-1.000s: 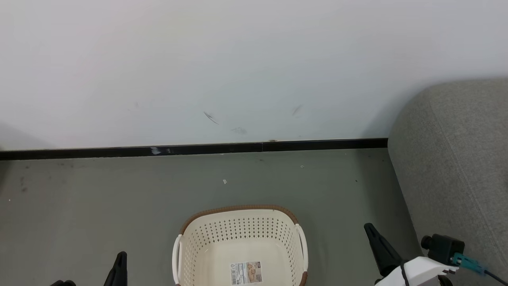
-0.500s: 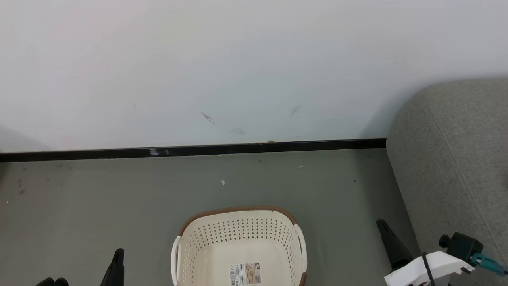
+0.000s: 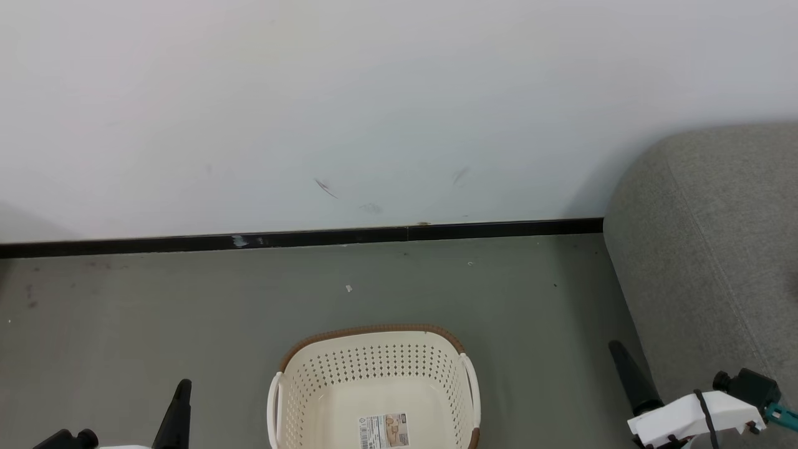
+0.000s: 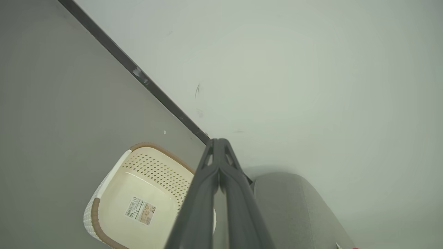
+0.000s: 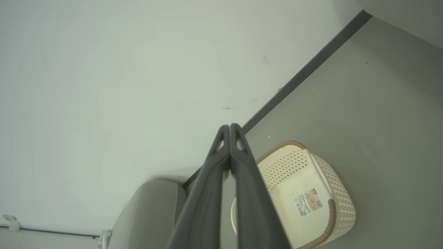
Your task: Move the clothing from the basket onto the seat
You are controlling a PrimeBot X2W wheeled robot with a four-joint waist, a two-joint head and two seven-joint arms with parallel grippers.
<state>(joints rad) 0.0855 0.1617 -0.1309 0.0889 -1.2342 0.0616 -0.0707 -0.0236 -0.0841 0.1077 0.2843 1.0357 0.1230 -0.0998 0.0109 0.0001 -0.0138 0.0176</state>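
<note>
The cream perforated basket (image 3: 374, 329) stands on the floor at the bottom centre of the head view. Its bare bottom shows a paper label (image 3: 383, 430) and no garment lies in it. The red clothing is out of view. The grey seat (image 3: 717, 237) rises at the right. My left gripper (image 3: 182, 388) is at the lower left, left of the basket. My right gripper (image 3: 617, 349) is at the lower right, between basket and seat. In the wrist views the left gripper (image 4: 218, 145) and the right gripper (image 5: 229, 129) are both shut on nothing, on either side of the basket (image 4: 152, 166) (image 5: 287, 162).
A white wall with a black baseboard (image 3: 312, 237) runs behind the basket. Grey floor (image 3: 156, 312) spreads to the left and behind it. The right wrist view shows another grey upholstered piece (image 5: 148, 214) at its lower left.
My right gripper has moved rightward, closer to the seat. The left gripper has drifted slightly left, and the head view has shifted a little.
</note>
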